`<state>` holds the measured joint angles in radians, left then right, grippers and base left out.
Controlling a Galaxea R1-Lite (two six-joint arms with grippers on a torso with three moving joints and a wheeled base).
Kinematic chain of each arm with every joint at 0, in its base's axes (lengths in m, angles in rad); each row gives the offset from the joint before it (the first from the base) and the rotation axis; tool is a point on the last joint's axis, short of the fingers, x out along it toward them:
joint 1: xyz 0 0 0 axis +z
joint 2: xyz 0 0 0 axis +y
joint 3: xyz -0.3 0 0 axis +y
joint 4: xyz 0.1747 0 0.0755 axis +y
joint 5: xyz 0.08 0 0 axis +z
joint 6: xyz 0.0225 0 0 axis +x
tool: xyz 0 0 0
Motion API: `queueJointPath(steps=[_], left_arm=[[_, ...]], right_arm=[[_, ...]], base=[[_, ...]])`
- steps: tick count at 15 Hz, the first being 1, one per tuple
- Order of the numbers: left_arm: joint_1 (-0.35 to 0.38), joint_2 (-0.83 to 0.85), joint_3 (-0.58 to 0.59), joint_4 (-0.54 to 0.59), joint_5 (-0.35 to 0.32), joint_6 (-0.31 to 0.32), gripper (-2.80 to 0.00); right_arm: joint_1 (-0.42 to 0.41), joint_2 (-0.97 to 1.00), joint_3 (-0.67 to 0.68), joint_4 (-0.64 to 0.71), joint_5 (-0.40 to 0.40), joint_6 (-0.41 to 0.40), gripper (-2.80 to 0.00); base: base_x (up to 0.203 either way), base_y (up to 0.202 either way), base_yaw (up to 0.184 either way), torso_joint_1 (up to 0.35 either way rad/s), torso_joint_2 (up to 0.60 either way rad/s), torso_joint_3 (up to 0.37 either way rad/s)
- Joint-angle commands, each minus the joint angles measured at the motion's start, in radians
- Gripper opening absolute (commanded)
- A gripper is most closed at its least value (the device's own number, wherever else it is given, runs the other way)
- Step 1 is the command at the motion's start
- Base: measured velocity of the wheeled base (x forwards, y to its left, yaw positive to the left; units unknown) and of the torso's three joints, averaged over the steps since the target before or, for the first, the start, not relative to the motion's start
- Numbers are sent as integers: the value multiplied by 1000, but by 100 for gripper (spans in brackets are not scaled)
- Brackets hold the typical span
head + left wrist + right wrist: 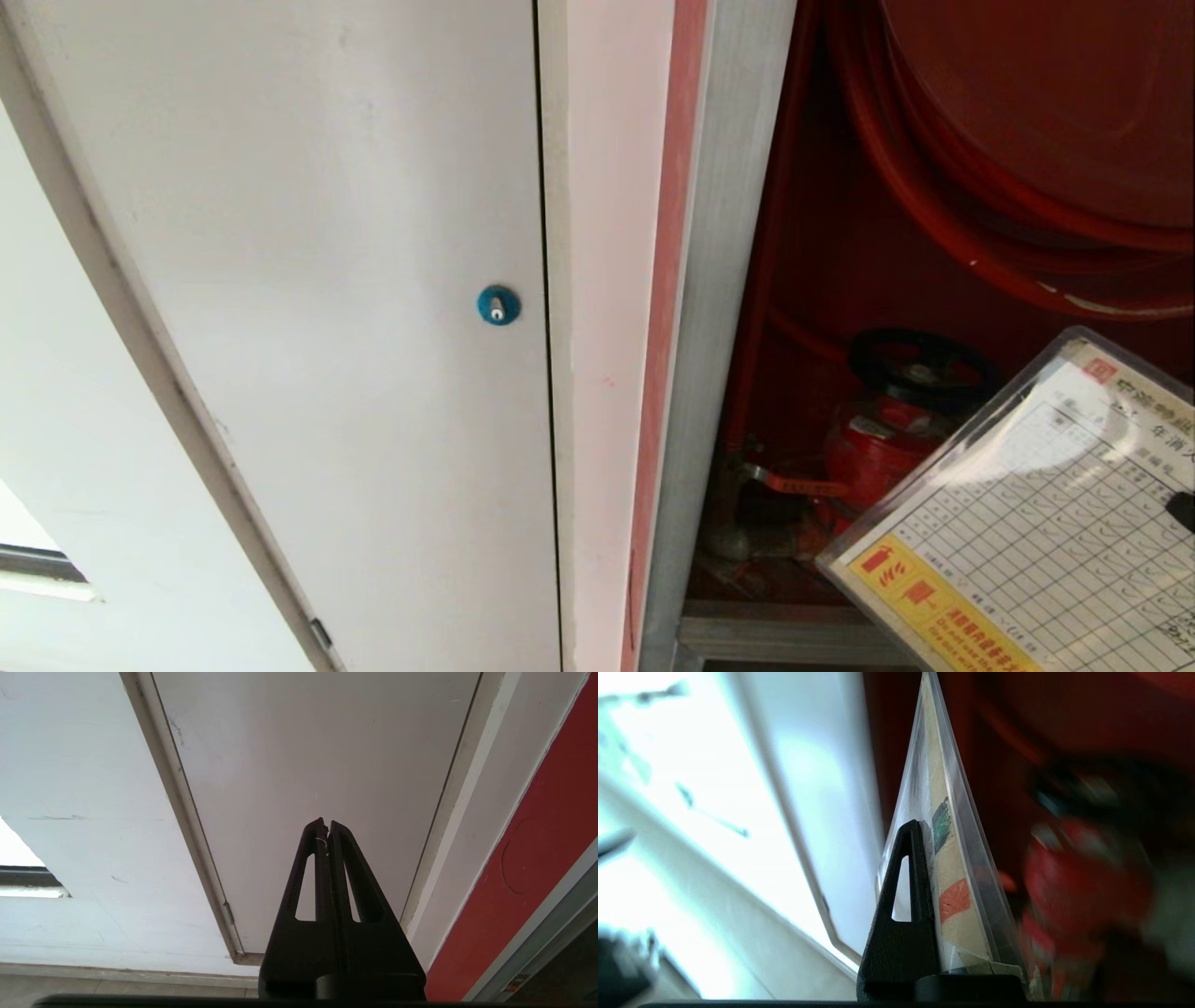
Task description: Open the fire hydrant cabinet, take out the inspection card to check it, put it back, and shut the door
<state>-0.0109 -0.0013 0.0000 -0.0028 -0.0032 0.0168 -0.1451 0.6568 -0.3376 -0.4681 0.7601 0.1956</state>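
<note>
The fire hydrant cabinet (pixel 719 308) stands open, its red interior showing the hose reel (pixel 1046 121) and a red valve (pixel 882 448) with a black handwheel. The inspection card (pixel 1036 532), a gridded white sheet with a yellow band in a clear sleeve, is held tilted in front of the valve at the lower right. My right gripper (pixel 924 828) is shut on the card (pixel 952 891), seen edge-on; one black finger (pixel 908 872) shows and the other is hidden behind the sleeve. My left gripper (pixel 325 823) is shut on nothing, parked facing the white panel. The door is out of view.
Left of the cabinet is a plain white panel (pixel 355 280) with a blue round lock (pixel 498 305), with a white wall strip (pixel 607 373) between them. A silver sill (pixel 784 635) runs along the cabinet's bottom. The cabinet's red side (pixel 537 868) shows in the left wrist view.
</note>
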Motion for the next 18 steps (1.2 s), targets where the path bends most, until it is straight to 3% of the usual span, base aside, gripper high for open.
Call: queueJointPath(steps=[1,5,7,9,13,18], left_arm=[[0,1,-2,0,0,0,-280],[0,1,-1,0,0,0,-280],[0,1,-2,1,0,2,-280],[0,1,-2,1,0,2,-280],[0,1,-2,3,0,2,-280],[0,1,-2,3,-1,2,-280]], right_arm=[[1,35,-34,-3,95,-67,-280],[63,223,-182,-5,269,-240,-280],[212,311,-297,-4,280,-272,-280],[364,427,-435,-1,223,-283,-280],[649,589,-557,0,-88,-291,-280],[675,634,-637,87,-137,-312,-280]], base=[[0,0,0,0,0,0],[0,0,0,0,0,0],[0,0,0,0,0,0],[0,0,0,0,0,0],[0,0,0,0,0,0],[0,0,0,0,0,0]])
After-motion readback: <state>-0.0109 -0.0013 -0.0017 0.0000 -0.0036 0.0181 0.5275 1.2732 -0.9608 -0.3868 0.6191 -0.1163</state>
